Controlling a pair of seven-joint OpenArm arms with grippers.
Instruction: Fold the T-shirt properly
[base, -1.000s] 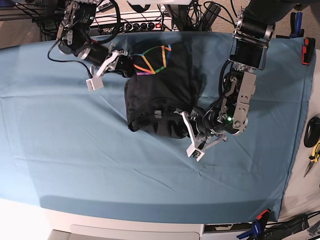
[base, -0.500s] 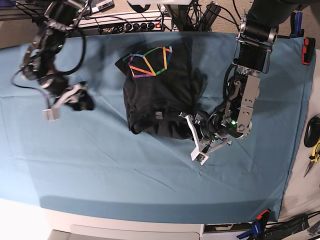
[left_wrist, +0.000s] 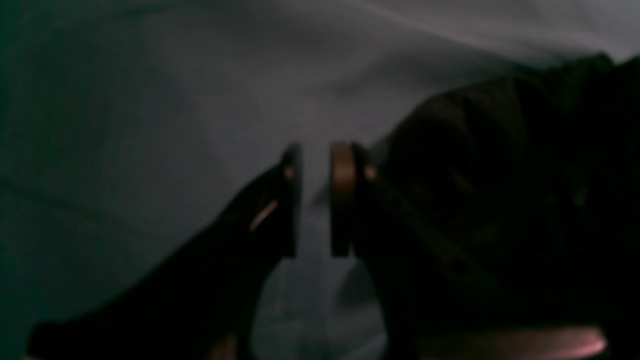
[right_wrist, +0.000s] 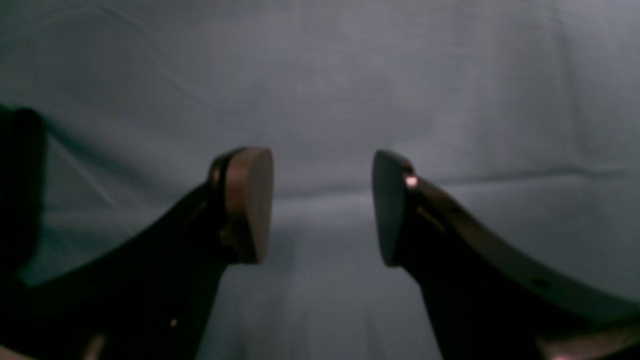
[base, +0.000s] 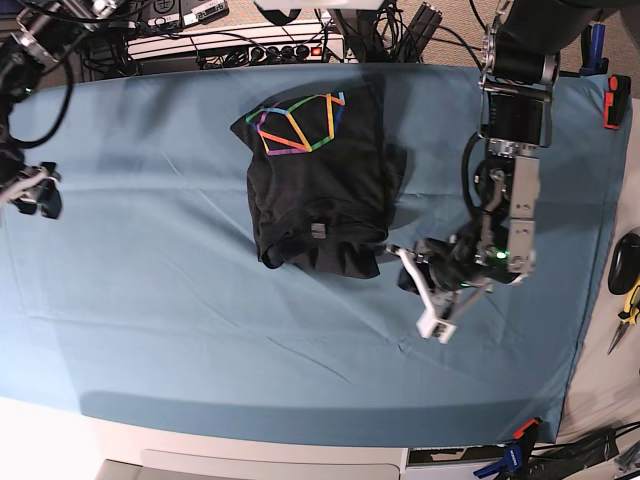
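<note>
The black T-shirt (base: 320, 190) lies folded into a compact block at the middle back of the blue table cloth (base: 180, 300), rainbow line print (base: 298, 123) facing up at its far end. My left gripper (base: 425, 290) is just right of the shirt's near right corner, off the fabric. In the left wrist view the left gripper (left_wrist: 315, 200) stands open by a narrow gap with nothing in it, the shirt (left_wrist: 500, 200) dark at the right. My right gripper (base: 30, 190) is at the far left edge. In the right wrist view the right gripper (right_wrist: 322, 205) is open wide and empty over the cloth.
A power strip and cables (base: 250, 45) run along the back edge. Hand tools (base: 628, 300) and a black object (base: 625, 262) lie off the cloth at the right. A clamp (base: 515, 452) grips the cloth's near right corner.
My right arm swung from the shirt's print end to the table's far left edge. My left gripper drew back rightward from the shirt's near corner. The shirt stayed put.
</note>
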